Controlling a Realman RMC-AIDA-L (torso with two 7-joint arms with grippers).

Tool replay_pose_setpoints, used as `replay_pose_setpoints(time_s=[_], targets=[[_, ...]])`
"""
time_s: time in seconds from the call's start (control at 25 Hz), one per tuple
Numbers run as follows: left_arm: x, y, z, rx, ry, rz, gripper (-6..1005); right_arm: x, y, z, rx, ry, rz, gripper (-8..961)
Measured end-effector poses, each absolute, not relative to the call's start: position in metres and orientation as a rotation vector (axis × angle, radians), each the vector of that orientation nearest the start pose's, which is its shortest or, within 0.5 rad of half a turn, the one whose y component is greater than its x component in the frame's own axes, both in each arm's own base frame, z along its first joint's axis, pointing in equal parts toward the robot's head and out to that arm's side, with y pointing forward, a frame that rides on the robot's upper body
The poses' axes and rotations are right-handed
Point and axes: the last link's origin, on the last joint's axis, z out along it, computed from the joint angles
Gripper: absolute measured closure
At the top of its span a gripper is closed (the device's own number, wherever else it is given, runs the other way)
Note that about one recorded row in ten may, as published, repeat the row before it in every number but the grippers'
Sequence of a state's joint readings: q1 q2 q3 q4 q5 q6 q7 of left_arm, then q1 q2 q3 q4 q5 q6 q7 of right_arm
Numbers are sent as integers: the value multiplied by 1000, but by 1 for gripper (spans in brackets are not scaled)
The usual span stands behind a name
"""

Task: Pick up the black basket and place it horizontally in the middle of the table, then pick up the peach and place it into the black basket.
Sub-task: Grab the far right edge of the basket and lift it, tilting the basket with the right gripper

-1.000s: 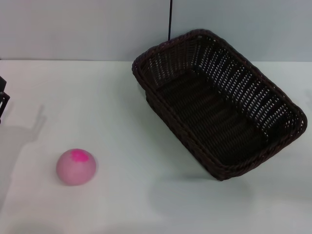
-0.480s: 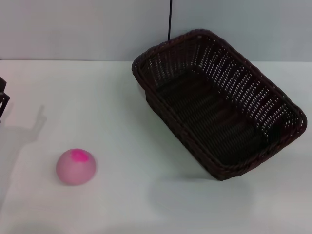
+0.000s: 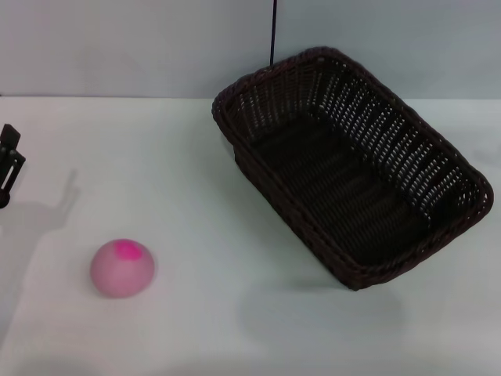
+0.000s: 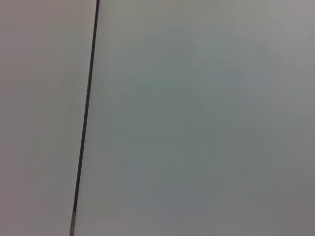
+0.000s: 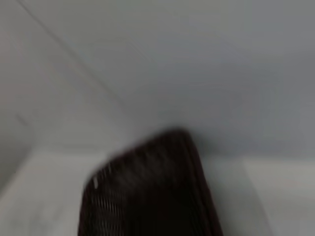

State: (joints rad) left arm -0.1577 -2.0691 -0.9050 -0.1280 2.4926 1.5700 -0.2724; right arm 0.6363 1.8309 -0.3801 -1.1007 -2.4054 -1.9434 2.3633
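The black basket (image 3: 352,164) is a large dark woven basket lying at an angle on the right half of the white table (image 3: 203,196), empty inside. It also shows blurred in the right wrist view (image 5: 152,191). The peach (image 3: 122,267) is a small pink ball with a magenta blotch, on the table at the front left. My left gripper (image 3: 9,164) shows only as a dark part at the far left edge, well left of the peach and above it. My right gripper is out of view.
A thin dark seam (image 3: 273,31) runs down the grey wall behind the basket; it also shows in the left wrist view (image 4: 86,118). The table's back edge meets the wall.
My left gripper has come a little further into the head view from the left edge. The basket and the peach have not moved.
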Motion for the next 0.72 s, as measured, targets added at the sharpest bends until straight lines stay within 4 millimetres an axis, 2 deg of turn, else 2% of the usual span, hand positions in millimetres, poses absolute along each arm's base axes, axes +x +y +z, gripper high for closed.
replay_pose_setpoints(time_s=[0.04,0.16,0.2,0.24,0.36,0.6,0.68,0.72], targets=[[-356,223,9,-1529,-468,-867,200,264,343,187,-2343,1494,351,342],[-356,220,11,-1523,-465,-874,200,254,359,172,-2371,1533,204,346],[-356,220,11,-1523,-465,-874,200,247,367,158,-2394,1525,158,348],[-356,219,11,-1521,-464,-873,200,247,367,158,-2394,1525,158,349],[-357,218,11,-1519,-466,-871,200,240,378,133,-2416,1507,118,354],[-359,211,13,-1505,-468,-870,200,242,396,85,-2406,1495,36,363],[-361,207,15,-1491,-463,-872,200,243,397,79,-2402,1493,28,366],[-361,206,16,-1490,-460,-872,200,243,400,67,-2394,1486,27,368]])
